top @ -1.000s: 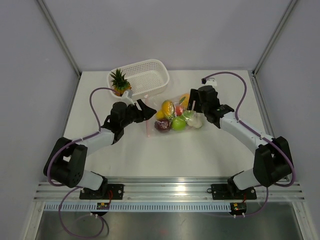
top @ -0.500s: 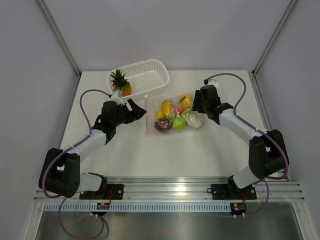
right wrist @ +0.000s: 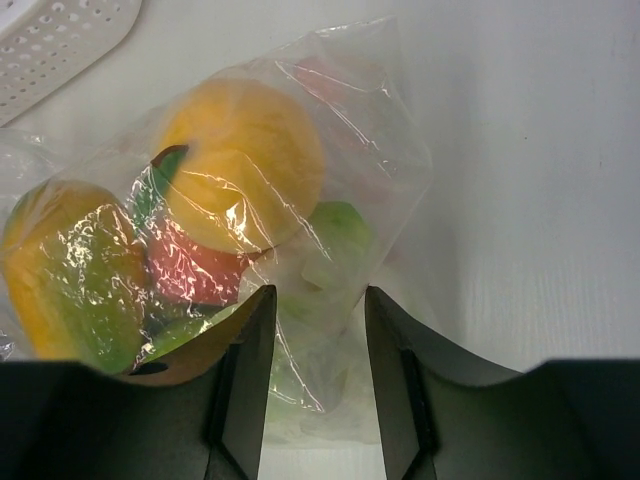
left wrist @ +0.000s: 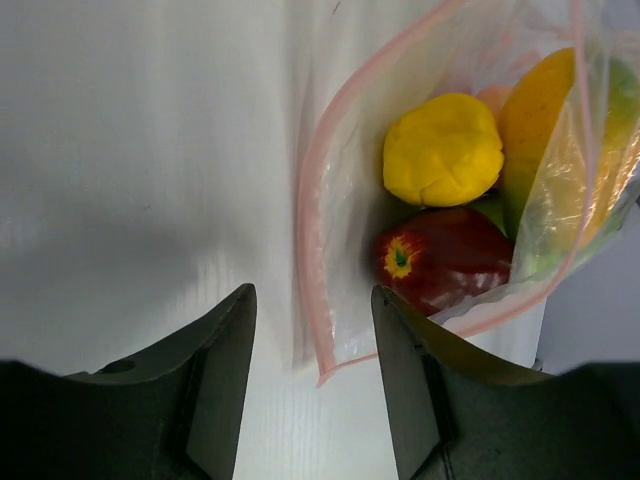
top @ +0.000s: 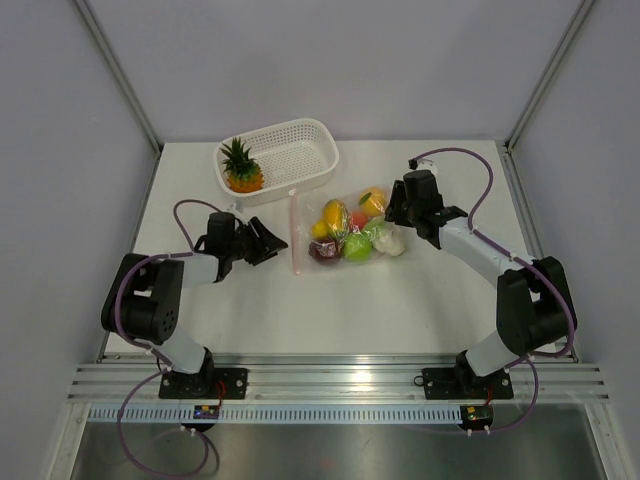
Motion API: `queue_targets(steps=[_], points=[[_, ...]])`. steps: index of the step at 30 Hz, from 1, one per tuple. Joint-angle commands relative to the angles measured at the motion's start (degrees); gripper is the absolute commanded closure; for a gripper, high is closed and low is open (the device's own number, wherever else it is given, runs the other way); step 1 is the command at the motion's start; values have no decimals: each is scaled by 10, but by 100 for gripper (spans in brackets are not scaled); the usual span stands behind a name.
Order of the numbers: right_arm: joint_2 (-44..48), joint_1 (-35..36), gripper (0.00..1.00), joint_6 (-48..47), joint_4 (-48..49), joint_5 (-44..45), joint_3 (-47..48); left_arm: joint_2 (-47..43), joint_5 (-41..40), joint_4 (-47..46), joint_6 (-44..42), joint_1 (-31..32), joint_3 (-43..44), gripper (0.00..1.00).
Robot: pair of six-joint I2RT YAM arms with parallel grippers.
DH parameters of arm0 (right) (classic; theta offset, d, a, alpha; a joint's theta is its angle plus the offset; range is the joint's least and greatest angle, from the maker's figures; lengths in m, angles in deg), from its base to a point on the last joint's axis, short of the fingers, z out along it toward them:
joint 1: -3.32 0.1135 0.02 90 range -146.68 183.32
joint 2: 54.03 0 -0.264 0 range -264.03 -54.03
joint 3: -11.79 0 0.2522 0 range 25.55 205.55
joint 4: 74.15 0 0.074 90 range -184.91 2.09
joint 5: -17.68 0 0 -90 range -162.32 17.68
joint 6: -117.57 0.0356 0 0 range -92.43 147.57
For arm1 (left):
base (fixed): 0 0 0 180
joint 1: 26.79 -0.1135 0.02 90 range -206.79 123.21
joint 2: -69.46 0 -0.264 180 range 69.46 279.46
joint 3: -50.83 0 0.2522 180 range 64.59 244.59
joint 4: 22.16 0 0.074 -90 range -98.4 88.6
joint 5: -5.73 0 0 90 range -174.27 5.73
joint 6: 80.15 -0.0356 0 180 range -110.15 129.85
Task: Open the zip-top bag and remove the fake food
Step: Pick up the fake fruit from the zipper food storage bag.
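The zip-top bag [top: 350, 236] lies flat in the middle of the table, its pink zip strip [top: 296, 236] on the left side. It holds fake food: an orange [right wrist: 245, 160], a yellow piece [left wrist: 442, 150], a dark red apple [left wrist: 445, 255], green and white pieces. A pineapple [top: 240, 167] stands in the white basket. My left gripper [top: 272, 243] is open and low, just left of the zip strip [left wrist: 308, 250]. My right gripper [top: 392, 210] is open at the bag's right end, with loose plastic [right wrist: 320, 300] lying below its jaws.
The white perforated basket [top: 300, 150] stands at the back left of the bag, and its corner shows in the right wrist view [right wrist: 60, 30]. Grey walls with metal posts close in the table on three sides.
My left arm has drawn back left and folded low to the table, its gripper now level with the zip strip. My right gripper shifted slightly at the bag's right end, and the bag settled flat.
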Motion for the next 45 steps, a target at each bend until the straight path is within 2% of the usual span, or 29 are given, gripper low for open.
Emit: queue_targets(steps=[1, 5, 13, 22, 26, 27, 30, 36, 42, 45], points=[[1, -2, 53, 5, 27, -15, -3, 23, 53, -60, 17, 2, 33, 50], [-6, -2, 54, 6, 26, -21, 0, 29, 52, -61, 11, 15, 46, 51], [-12, -2, 54, 5, 26, -27, 1, 61, 52, -85, 3, 34, 69, 46], [-11, -2, 55, 6, 28, -39, -1, 127, 102, -166, 49, 39, 88, 46], [-16, -2, 55, 5, 27, -45, 3, 120, 111, -189, 53, 41, 78, 39], [-16, -2, 56, 5, 24, -46, 3, 115, 112, -189, 51, 42, 74, 33], [-15, -2, 56, 5, 24, -46, 3, 100, 111, -183, 39, 52, 68, 26], [-17, -2, 56, 6, 26, -50, -1, 117, 122, -167, 34, 63, 81, 26], [-17, -2, 57, 5, 27, -52, 1, 112, 141, -173, 35, 64, 78, 30], [-20, -2, 57, 6, 25, -53, 2, 113, 164, -161, 39, 68, 76, 24]])
